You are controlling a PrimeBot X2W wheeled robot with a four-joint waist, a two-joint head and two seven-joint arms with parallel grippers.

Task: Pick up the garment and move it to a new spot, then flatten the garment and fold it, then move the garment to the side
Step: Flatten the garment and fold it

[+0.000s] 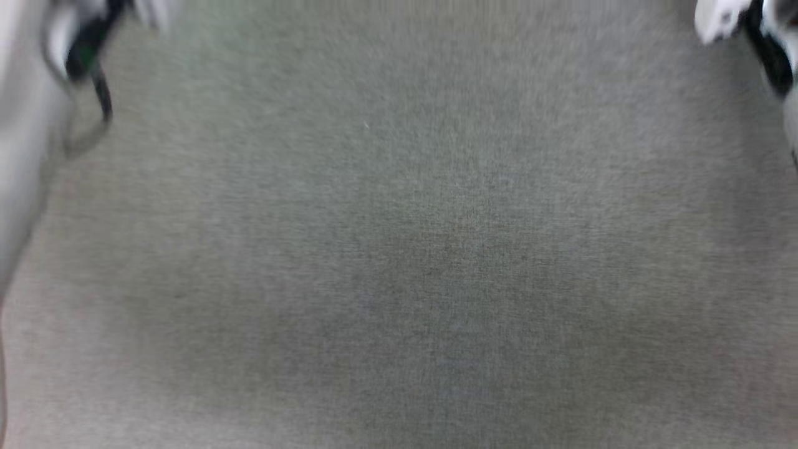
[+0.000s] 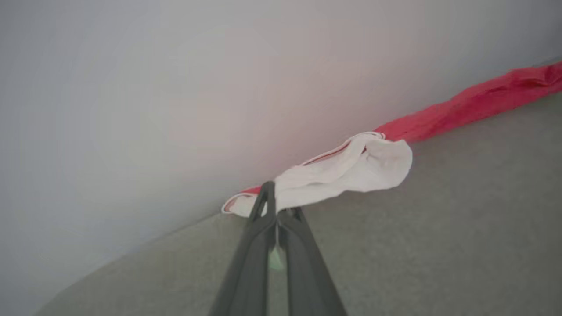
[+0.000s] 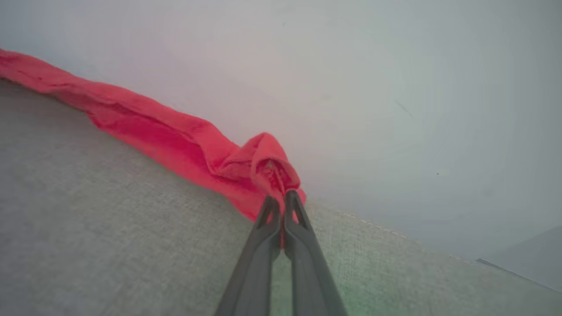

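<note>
1. Clamping the garment (image 2: 474, 103): my left gripper (image 2: 275, 206) pinches its white sleeve (image 2: 351, 169), my right gripper (image 3: 281, 202) red cloth.
2. It stretches along the grey surface's (image 2: 439, 228) edge.
3. Judged light, limp; seams hold best.

Place: an indoor room, plainly furnished; its exact kind cannot be told.
Work surface: broad grey woven cloth (image 1: 399, 249), with a stitched seam along its far edge.
Backdrop: plain pale wall (image 2: 175, 87) rising behind that edge.
</note>
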